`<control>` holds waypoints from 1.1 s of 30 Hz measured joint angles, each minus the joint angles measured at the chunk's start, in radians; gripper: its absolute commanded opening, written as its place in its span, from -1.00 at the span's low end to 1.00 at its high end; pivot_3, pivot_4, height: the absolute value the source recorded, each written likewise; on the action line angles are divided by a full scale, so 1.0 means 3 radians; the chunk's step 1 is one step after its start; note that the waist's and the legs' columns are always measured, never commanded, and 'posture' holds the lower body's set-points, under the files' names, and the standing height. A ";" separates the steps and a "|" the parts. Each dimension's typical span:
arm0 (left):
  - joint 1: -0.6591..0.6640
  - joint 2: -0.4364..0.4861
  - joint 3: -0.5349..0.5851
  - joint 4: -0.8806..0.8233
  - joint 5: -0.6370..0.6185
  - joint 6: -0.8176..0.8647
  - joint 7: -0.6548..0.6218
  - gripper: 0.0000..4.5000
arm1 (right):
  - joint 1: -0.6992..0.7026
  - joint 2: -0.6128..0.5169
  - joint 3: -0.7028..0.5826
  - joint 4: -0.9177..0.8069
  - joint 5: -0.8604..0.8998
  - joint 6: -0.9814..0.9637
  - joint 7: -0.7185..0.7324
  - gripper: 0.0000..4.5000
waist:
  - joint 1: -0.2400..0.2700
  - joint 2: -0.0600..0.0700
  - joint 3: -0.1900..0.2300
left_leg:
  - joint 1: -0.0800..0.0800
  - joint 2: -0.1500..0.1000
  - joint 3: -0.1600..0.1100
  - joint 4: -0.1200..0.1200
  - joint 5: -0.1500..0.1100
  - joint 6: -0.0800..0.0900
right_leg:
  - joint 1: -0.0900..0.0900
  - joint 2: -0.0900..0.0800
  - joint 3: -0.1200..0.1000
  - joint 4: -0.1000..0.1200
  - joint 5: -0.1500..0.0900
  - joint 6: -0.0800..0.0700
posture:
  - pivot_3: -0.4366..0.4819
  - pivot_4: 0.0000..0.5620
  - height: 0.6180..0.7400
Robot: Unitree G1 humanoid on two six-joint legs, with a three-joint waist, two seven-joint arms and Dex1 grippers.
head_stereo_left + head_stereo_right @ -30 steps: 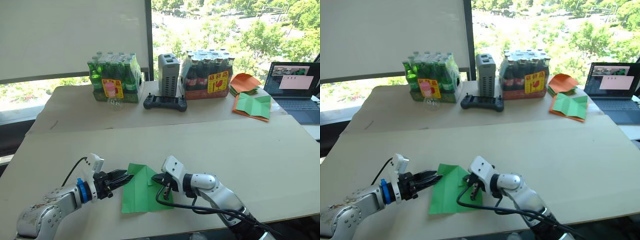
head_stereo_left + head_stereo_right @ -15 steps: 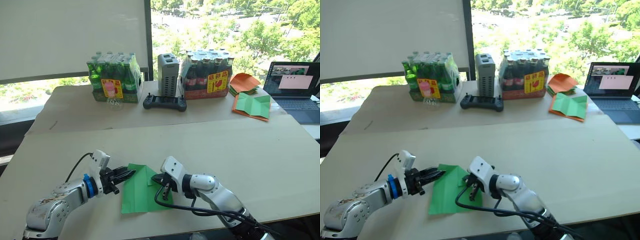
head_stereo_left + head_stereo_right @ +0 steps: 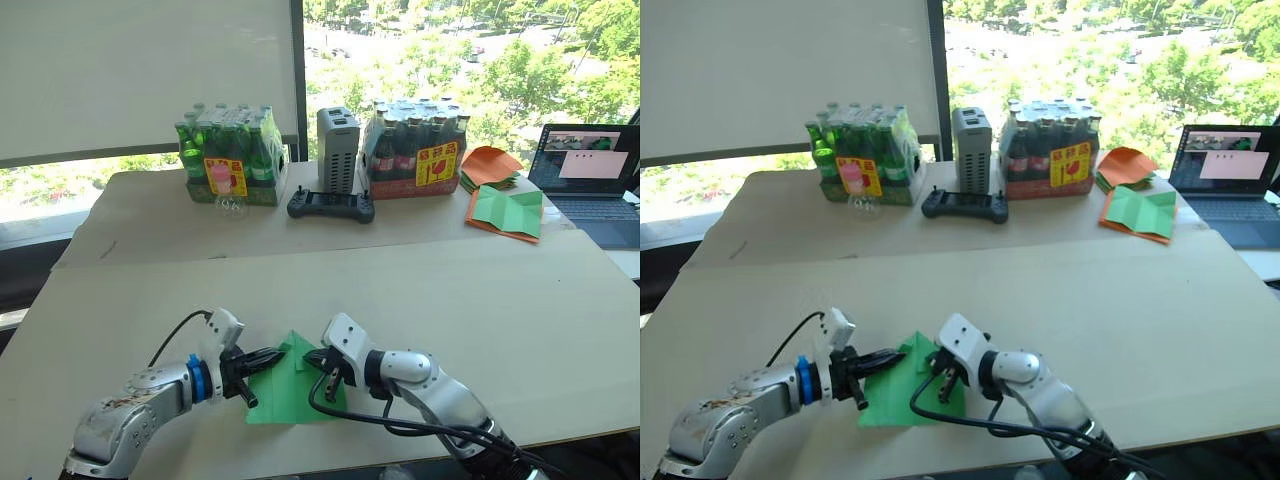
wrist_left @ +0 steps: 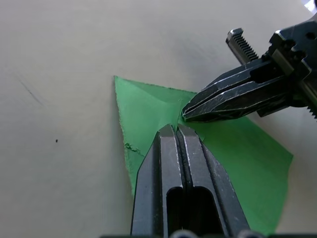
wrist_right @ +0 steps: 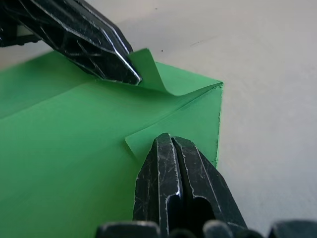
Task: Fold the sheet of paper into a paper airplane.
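The sheet (image 3: 292, 385) lies flat on the table (image 3: 480, 300), in the lower middle of the frame, partly folded, with one corner flap curled up off its surface. The left gripper (image 4: 177, 130) has its fingers pressed together with the tips on the paper near the fold; whether a layer is pinched between them I cannot tell. The right gripper (image 5: 170, 141) is likewise closed, its tips pressing down on a small turned-over corner and pinning the sheet. The two grippers meet almost tip to tip over the paper's upper part.

The paper looks very light, thin and limp, so it would likely slide on the smooth table unless one gripper holds it down. It should crease readily but could tear or crumple if dragged. The lifted flap edge seems the best place to grip.
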 measured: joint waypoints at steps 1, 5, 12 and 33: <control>-0.0001 -0.0013 -0.0022 0.0031 0.0025 -0.0023 0.0003 -0.99 | 0.0001 -0.0004 -0.0002 -0.0014 0.0001 0.0017 0.0000 -1.00 | 0.0006 0.0000 0.0000 | 0.0000 0.0000 0.0000 0.0000 0.0000 0.0000 | 0.0000 0.0000 0.0000 0.0000 0.0000 0.0000 | -0.05 -0.47 0.80; -0.0020 -0.0049 -0.0083 0.0121 0.0100 -0.0062 0.0008 -0.99 | 0.0003 -0.0005 -0.0009 -0.0052 0.0009 0.0053 0.0002 -1.00 | 0.0027 0.0000 0.0000 | 0.0000 0.0000 0.0000 0.0001 0.0000 0.0000 | 0.0000 0.0000 0.0000 0.0000 0.0000 0.0000 | -0.05 -0.47 0.80; -0.0064 -0.0032 -0.0176 0.0158 0.0235 -0.0154 -0.0058 -0.99 | -0.0184 0.0217 -0.0128 -0.0003 0.0143 0.0091 -0.0008 -1.00 | 0.0038 0.0000 0.0000 | 0.0000 0.0002 0.0002 0.0001 0.0000 0.0000 | 0.0000 0.0001 0.0000 0.0000 0.0001 -0.0002 | -0.05 -0.47 0.80; 0.0004 0.0016 -0.0228 0.0121 0.0390 -0.0304 -0.0106 -0.99 | -0.0690 0.0545 -0.0066 0.1044 -0.0065 -0.0260 0.0005 -1.00 | 0.0011 0.0001 0.0000 | 0.0000 0.0002 0.0002 0.0000 0.0000 0.0000 | -0.0002 0.0001 -0.0001 0.0001 0.0002 -0.0002 | -0.05 -0.47 0.80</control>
